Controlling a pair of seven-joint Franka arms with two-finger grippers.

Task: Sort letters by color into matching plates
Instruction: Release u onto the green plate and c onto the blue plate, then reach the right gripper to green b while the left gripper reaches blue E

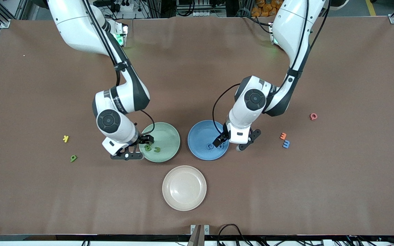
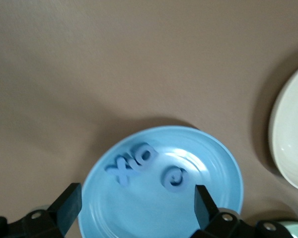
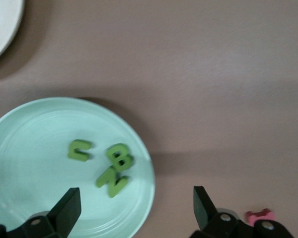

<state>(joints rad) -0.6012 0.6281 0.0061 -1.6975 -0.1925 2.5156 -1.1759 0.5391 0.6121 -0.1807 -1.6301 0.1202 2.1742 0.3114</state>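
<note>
The mint green plate (image 1: 167,136) holds green letters: a B (image 3: 120,156), a Z (image 3: 111,180) and a C (image 3: 80,150). My right gripper (image 1: 137,147) hangs open and empty over that plate's rim toward the right arm's end; the right wrist view shows the right gripper (image 3: 135,206) holding nothing. The blue plate (image 1: 200,135) holds three blue letters: an X (image 2: 121,170), a 9 (image 2: 143,155) and a round one (image 2: 175,177). My left gripper (image 1: 234,141) is open over that plate's rim toward the left arm's end, and the left wrist view shows the left gripper (image 2: 136,206) empty.
A cream plate (image 1: 184,187) lies nearer the camera than the two plates. Loose letters lie on the table: yellow (image 1: 66,138) and green (image 1: 73,158) toward the right arm's end, red (image 1: 313,116), orange (image 1: 283,136) and blue (image 1: 286,144) toward the left arm's end. A pink piece (image 3: 260,215) shows by the right gripper.
</note>
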